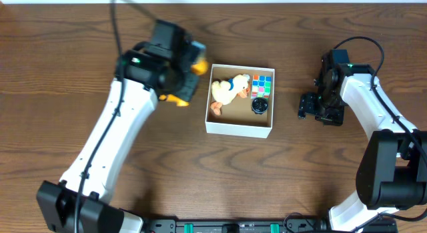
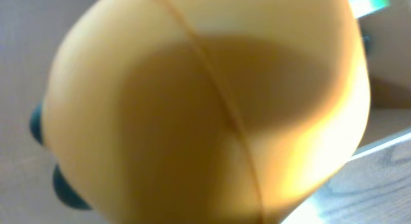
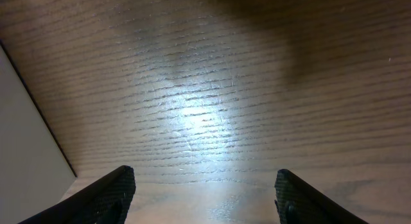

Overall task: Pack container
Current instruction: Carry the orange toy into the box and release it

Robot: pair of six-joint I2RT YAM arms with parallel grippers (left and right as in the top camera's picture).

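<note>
Container (image 1: 239, 128): seems light and thin-walled, likely to slide or dent, so best steadied by a side wall. Lies just right of the left end effector (image 1: 181, 79) and well left of the right end effector (image 3: 205, 193). Left one apparently pinching a yellow toy (image 2: 205, 108), smooth, rounded, possibly slippery. Right one spread wide, holding nothing, above bare worktop (image 3: 212, 89).

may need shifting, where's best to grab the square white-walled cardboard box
Pinch the thin right wall of the square white-walled cardboard box from above with the right tool: upright, facing that arm; the yellow rounded toy in the left tool crowds the left side.
</note>
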